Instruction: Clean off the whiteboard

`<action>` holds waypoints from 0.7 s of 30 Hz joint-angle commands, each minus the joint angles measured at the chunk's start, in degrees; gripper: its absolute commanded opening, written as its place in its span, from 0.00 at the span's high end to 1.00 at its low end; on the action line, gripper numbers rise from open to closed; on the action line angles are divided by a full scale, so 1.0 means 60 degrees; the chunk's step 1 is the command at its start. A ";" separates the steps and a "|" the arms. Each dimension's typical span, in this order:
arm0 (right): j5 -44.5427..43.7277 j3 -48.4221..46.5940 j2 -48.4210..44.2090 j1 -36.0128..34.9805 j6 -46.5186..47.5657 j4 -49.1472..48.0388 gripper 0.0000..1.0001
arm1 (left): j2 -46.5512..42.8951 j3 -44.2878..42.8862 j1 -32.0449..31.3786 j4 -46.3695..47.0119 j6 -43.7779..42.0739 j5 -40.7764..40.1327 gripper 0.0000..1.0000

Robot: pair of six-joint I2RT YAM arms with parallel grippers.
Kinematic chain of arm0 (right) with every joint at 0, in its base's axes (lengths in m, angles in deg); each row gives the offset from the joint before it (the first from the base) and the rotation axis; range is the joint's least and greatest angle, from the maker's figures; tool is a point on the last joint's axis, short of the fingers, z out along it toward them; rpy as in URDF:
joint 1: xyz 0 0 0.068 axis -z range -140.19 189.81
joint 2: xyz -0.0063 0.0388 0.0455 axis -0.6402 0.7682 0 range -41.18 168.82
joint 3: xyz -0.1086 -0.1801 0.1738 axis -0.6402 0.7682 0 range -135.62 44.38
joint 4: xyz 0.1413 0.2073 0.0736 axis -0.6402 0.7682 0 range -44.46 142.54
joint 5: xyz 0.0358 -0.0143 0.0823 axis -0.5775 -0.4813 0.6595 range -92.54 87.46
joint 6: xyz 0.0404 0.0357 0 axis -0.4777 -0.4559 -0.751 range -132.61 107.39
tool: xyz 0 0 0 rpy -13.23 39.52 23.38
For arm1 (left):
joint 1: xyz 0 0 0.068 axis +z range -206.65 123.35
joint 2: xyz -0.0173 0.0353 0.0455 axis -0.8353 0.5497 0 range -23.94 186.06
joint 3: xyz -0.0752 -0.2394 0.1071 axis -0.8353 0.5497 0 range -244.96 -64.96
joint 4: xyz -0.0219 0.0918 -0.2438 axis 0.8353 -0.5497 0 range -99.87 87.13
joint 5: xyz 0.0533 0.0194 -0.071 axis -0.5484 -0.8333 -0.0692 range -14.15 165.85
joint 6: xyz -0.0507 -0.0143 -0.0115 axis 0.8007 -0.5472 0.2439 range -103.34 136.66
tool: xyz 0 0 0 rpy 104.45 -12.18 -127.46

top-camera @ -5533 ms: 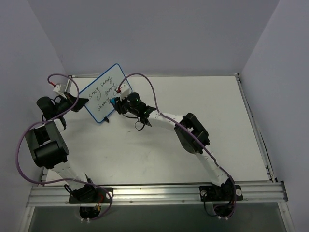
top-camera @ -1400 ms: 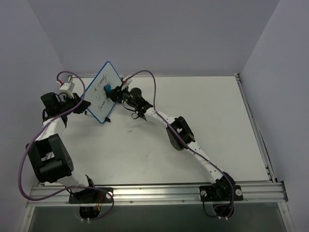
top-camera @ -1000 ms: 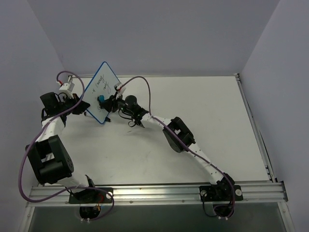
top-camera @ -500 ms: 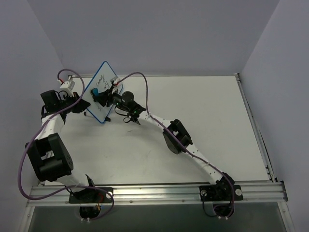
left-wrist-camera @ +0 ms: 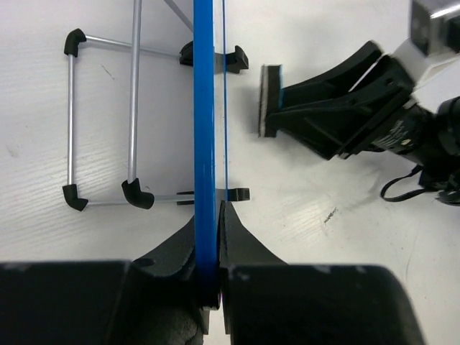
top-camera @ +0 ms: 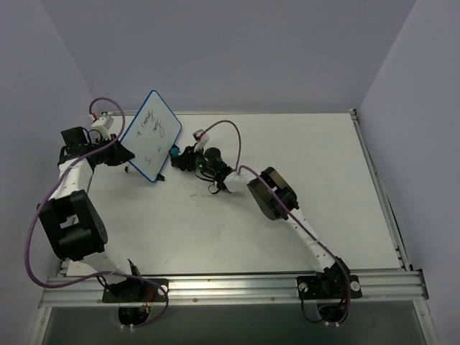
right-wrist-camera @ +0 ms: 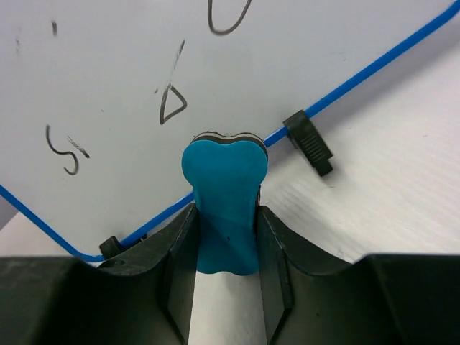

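The whiteboard (top-camera: 151, 134), white with a blue frame and black feet, stands tilted at the table's back left and still bears black handwriting. My left gripper (top-camera: 122, 154) is shut on its left edge; in the left wrist view the fingers clamp the edge-on blue frame (left-wrist-camera: 205, 144). My right gripper (top-camera: 177, 155) is shut on a blue eraser (top-camera: 174, 152), held just off the board's lower right edge. In the right wrist view the eraser (right-wrist-camera: 223, 198) sits between the fingers, before the board face (right-wrist-camera: 144, 65). The left wrist view shows a gap between eraser (left-wrist-camera: 270, 100) and board.
A thin wire stand (left-wrist-camera: 100, 122) lies on the table behind the board. A black board foot (right-wrist-camera: 309, 144) shows near the eraser. Grey walls close in behind and on both sides; the white table (top-camera: 309, 165) stretches right.
My right gripper swept the eraser across the board, then drew back down and right off its face. Much writing is gone. The left gripper has kept hold as the board turned.
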 commanded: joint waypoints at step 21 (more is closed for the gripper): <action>0.0067 0.3550 -0.4515 0.0678 0.0727 -0.1527 1.00 | -0.0907 0.0697 -0.0075 -0.1964 0.0287 -0.0685 0.98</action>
